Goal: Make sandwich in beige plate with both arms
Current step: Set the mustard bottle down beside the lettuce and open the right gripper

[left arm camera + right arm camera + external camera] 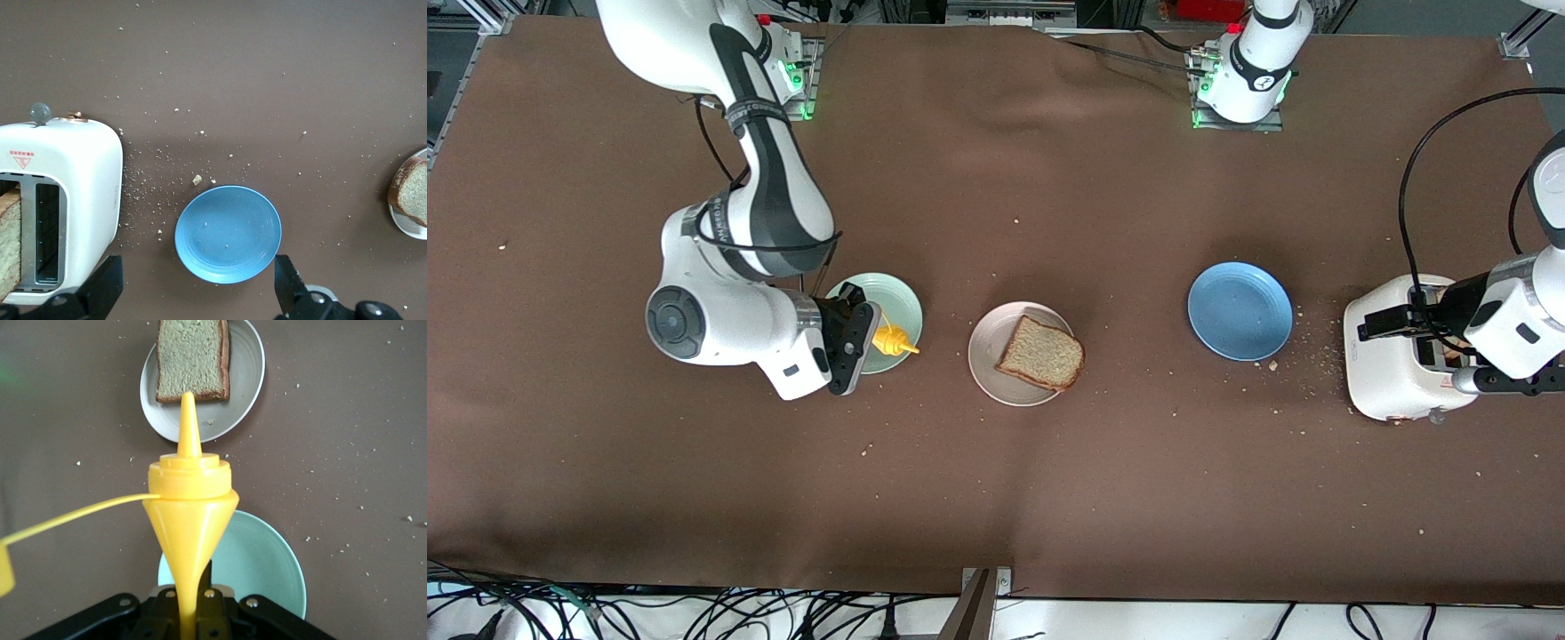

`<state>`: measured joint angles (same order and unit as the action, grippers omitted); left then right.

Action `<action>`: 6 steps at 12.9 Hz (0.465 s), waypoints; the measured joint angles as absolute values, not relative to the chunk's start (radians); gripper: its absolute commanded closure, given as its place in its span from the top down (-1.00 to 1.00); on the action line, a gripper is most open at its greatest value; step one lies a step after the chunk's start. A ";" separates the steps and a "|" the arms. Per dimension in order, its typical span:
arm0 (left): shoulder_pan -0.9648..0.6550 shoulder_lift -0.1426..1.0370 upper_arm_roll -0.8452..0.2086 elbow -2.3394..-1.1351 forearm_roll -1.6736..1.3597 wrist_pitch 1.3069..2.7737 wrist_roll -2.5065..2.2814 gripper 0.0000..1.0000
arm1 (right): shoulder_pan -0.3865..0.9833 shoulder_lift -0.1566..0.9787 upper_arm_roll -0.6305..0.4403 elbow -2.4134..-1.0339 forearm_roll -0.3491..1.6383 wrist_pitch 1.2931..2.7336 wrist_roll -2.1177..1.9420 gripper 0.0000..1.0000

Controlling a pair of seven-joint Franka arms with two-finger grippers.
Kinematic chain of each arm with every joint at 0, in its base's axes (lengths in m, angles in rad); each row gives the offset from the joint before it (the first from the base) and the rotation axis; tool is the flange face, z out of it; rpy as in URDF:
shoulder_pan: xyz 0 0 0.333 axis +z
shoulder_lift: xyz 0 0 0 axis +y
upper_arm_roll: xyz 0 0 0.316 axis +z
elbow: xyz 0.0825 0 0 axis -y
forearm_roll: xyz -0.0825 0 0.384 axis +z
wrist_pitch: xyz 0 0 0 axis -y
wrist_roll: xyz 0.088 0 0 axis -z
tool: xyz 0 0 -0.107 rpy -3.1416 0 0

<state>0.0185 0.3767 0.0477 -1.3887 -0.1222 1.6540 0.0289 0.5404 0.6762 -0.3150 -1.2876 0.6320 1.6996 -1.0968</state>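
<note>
Beside the beige plate (pixel 989 360), the right hand (pixel 869 347) grips a yellow bottle (pixel 893 340).

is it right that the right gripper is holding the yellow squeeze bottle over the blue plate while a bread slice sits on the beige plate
Not quite. The right gripper holds the yellow squeeze bottle over the mint-green plate, not the blue plate, which lies toward the left arm's end of the table. The front view shows this. The bread slice does sit on the beige plate.
</note>
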 measured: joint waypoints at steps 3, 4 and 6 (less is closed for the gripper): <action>0.018 0.380 0.045 -1.389 -0.122 1.650 0.029 1.00 | 0.457 0.677 -0.315 -1.309 0.764 1.601 -1.287 -1.00; 0.018 0.382 0.044 -1.389 -0.122 1.649 0.029 1.00 | 0.424 0.677 -0.315 -1.323 0.810 1.565 -1.351 -1.00; 0.017 0.389 0.043 -1.389 -0.122 1.647 0.029 1.00 | 0.350 0.683 -0.314 -1.357 0.882 1.496 -1.517 -1.00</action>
